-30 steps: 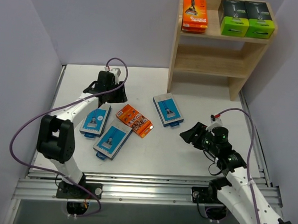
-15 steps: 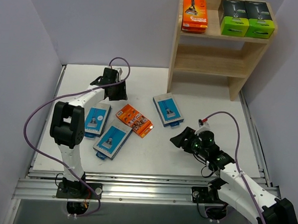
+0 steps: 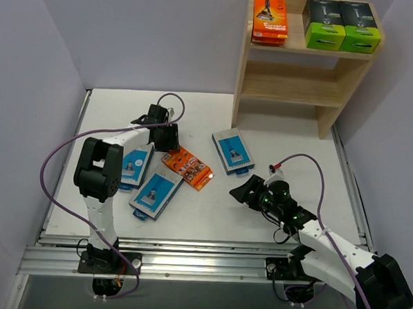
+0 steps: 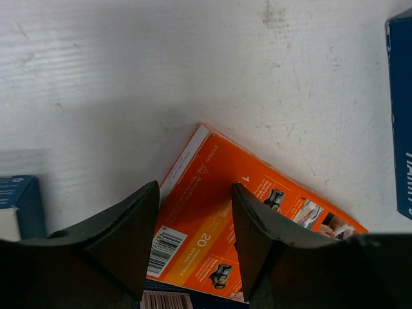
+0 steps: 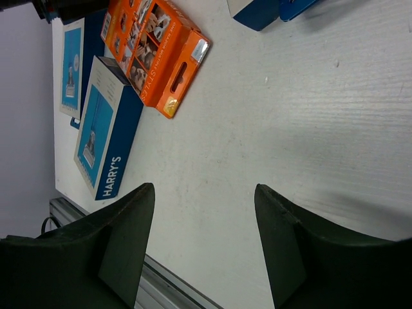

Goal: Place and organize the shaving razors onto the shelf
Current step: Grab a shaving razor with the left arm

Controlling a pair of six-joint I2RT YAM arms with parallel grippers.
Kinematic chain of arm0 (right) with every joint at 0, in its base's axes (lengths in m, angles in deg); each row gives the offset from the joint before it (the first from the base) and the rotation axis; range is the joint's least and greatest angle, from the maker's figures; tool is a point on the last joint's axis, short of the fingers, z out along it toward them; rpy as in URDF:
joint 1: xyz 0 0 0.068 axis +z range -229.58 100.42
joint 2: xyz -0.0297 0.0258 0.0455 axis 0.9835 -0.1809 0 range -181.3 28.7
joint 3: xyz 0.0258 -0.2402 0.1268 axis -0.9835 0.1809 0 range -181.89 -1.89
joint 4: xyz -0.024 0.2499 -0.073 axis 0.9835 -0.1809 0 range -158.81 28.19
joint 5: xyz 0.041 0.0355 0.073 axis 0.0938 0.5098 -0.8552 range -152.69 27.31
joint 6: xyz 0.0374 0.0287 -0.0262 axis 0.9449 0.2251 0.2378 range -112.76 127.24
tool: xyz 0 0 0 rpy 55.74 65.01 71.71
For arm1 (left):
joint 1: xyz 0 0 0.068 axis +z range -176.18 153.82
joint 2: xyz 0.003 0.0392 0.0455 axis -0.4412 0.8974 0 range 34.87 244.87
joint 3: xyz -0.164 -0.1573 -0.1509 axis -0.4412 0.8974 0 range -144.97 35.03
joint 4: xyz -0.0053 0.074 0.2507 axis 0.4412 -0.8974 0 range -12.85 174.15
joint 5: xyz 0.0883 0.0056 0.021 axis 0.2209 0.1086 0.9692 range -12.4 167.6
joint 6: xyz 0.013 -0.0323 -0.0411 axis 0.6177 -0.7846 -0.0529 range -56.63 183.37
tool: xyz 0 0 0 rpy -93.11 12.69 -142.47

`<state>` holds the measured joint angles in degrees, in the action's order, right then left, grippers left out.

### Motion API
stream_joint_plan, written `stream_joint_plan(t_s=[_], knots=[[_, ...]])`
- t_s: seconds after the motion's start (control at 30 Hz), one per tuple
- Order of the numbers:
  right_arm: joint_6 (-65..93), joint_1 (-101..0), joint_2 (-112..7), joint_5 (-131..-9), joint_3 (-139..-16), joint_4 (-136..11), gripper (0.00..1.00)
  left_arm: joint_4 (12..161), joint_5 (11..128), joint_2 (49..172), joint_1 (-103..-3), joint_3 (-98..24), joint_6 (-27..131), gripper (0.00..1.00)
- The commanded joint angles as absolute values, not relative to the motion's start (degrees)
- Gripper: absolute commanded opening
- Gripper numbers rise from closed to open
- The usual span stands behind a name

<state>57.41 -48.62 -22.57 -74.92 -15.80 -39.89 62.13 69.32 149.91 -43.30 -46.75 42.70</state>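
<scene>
Where the left gripper (image 4: 194, 190) hangs parted and empty over the far-left end of the orange pack (image 4: 219, 161), that pack lies flat mid-table, long axis diagonal toward the near-right corner. Barcode: clearest in left wrist view. Right gripper (image 3: 243, 191): parted, empty. Blue cards (image 3: 156, 195) either side; shelf (image 3: 293, 79) far-right.

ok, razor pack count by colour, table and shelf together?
Orange packs: 3 (one on the table; the shelf stack looks like two)
Black boxes with lime-green ends: 2
Light-blue cards: 3
Total: 8
</scene>
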Motion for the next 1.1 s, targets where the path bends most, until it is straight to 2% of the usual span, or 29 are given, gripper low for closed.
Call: stream_joint_plan(t_s=[0.0, 0.43, 0.8, 1.07], knots=[[58.3, -47.3, -24.4, -72.7, -16.5, -35.5, 0.59, 64.9, 65.8, 150.8, -45.0, -45.3, 42.1, 0.57], [61.4, -44.1, -29.4, -71.0, -14.6, -29.5, 0.6, 66.2, 62.7, 151.2, -51.7, -43.5, 42.5, 0.57], [60.8, -44.1, -22.9, -65.3, -10.3, -33.7, 0.6, 66.4, 64.0, 149.9, -61.5, -41.2, 43.9, 0.57], [60.9, -44.1, -23.0, -63.1, -7.8, -34.2, 0.58, 67.3, 63.4, 149.8, -62.6, -41.5, 44.6, 0.57]])
